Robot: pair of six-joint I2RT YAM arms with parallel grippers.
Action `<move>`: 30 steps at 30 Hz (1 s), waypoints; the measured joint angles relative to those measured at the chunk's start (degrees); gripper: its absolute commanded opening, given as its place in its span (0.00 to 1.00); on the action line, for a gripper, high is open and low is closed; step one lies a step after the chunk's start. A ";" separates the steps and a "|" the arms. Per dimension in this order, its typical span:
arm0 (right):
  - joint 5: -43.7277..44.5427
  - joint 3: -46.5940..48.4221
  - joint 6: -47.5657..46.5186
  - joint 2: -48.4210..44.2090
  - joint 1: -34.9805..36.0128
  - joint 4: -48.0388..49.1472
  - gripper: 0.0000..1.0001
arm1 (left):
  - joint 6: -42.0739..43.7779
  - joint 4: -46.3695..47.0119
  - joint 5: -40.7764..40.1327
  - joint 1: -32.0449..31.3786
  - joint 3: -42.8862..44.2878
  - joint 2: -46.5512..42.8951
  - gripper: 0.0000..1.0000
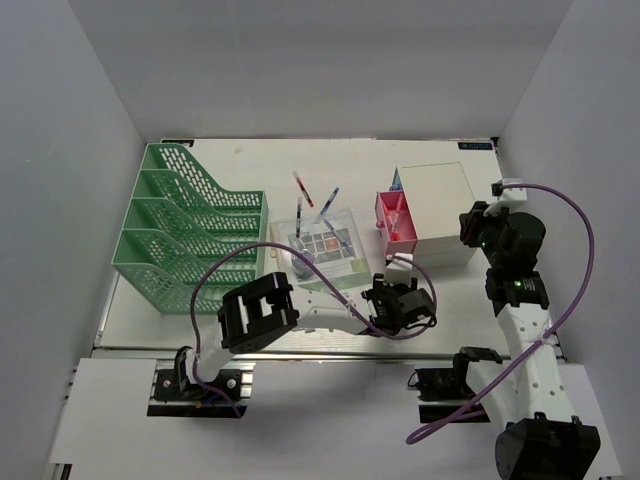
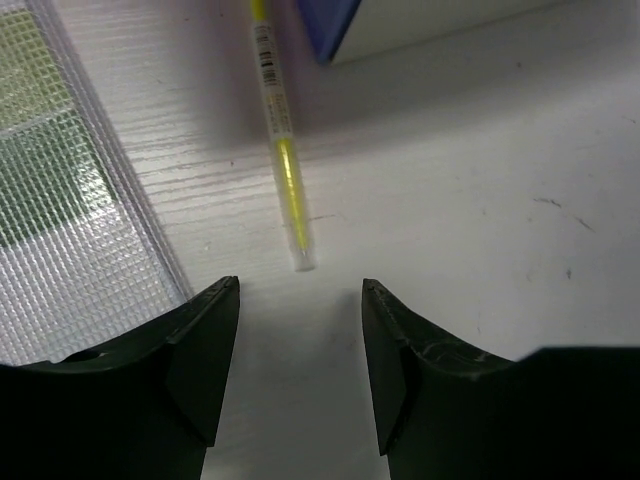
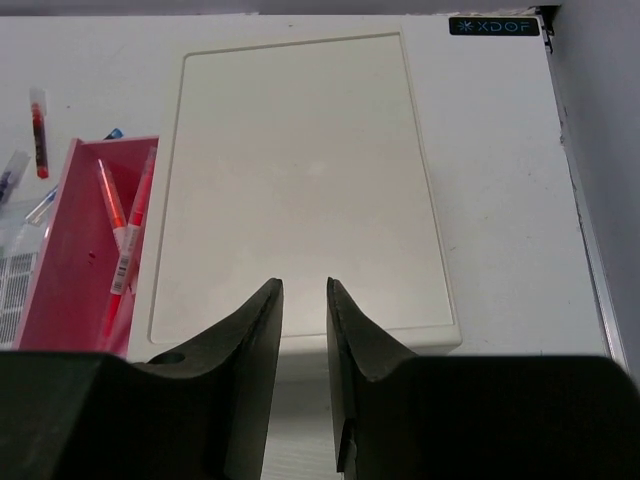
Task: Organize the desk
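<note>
**Writing.** A small dark sticker [image 3: 494, 26] reading "XDOF" in teal letters is sitting at the far right corner of the desk. A slim yellow pen with a clear barrel [image 2: 280, 140] is carrying a printed barcode strip, too fine to read.

**Surface.** The large flat white desk [image 1: 455, 300] is filling the floor of the enclosure, with faint wood grain and a few dark scuffs. An aluminium rail is running along its near edge, and plain grey walls are closing it in on three sides.

**Standing on it.**
- A green mesh file rack [image 1: 190, 230] is standing at the left.
- A clear mesh zip pouch [image 2: 60, 200] is lying in the middle, just beside the yellow pen.
- A white box [image 3: 300, 180] is standing at the right, with its pink drawer [image 3: 80, 250] pulled out and orange-red pens [image 3: 112, 205] lying inside.

**Left gripper** [image 2: 300, 290]. The jaws are gaping wide and gripping nothing, with the pen's tip lying just ahead of the gap.

**Right gripper** [image 3: 303, 290]. It is hovering over the box's near edge. The jaws are parted by only a narrow slot and are gripping nothing.
</note>
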 measured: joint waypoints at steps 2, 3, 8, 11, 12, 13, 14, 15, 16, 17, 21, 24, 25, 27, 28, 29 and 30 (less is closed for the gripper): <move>0.13 0.00 0.28 -0.35 -0.24 0.02 0.30 | -0.35 0.04 -1.31 0.28 0.13 0.66 0.61; 0.13 0.00 0.52 -0.59 -0.28 0.02 0.30 | -0.39 0.11 -1.88 0.44 0.13 0.83 0.61; 0.13 0.00 1.11 -1.27 -0.35 0.04 0.29 | -0.17 0.26 -3.82 1.25 1.57 1.97 0.60; 0.13 0.00 1.14 -1.36 -0.35 0.09 0.29 | 0.20 0.31 -4.22 1.64 4.33 4.50 0.59; 0.13 0.00 1.14 -1.38 -0.35 0.09 0.29 | 0.35 0.28 -4.22 1.70 5.01 5.27 0.58; 0.15 0.00 1.16 -1.38 -0.35 0.13 0.29 | 0.50 0.33 -4.24 1.79 5.75 6.21 0.57; 0.15 0.00 1.16 -1.38 -0.35 0.17 0.28 | 0.76 0.31 -5.03 1.86 6.58 6.99 0.57; 0.15 0.00 1.16 -1.38 -0.35 0.20 0.28 | 0.90 0.28 -5.51 1.86 7.26 7.45 0.56; 0.20 0.00 1.18 -1.38 -0.35 0.24 0.28 | 1.03 0.26 -5.55 1.86 7.89 7.87 0.55; 0.26 0.00 1.18 -1.38 -0.35 0.33 0.28 | 1.09 0.24 -5.75 1.86 8.35 8.20 0.55; 0.33 0.00 1.31 -1.66 -0.35 0.44 0.28 | 1.18 -0.09 -6.16 1.88 8.79 8.50 0.47; 0.35 0.00 1.36 -1.92 -0.35 0.70 0.28 | 1.14 -0.50 -6.38 2.03 8.81 8.59 0.37; 0.37 0.00 1.36 -2.01 -0.35 0.79 0.28 | 1.14 -0.66 -6.51 2.08 8.81 8.61 0.35; 0.37 -0.02 1.38 -2.12 -0.35 0.90 0.28 | 1.03 -0.63 -6.54 2.19 8.72 8.61 0.32; 0.39 0.00 1.38 -2.16 -0.35 0.90 0.28 | 1.01 -0.57 -6.60 2.23 8.57 8.61 0.28; 0.39 -0.02 1.38 -2.21 -0.35 0.90 0.28 | 0.83 -0.31 -6.78 2.27 8.31 8.61 0.26; 0.39 -0.02 1.38 -2.25 -0.35 0.90 0.27 | 0.72 0.07 -6.97 2.27 7.98 8.59 0.24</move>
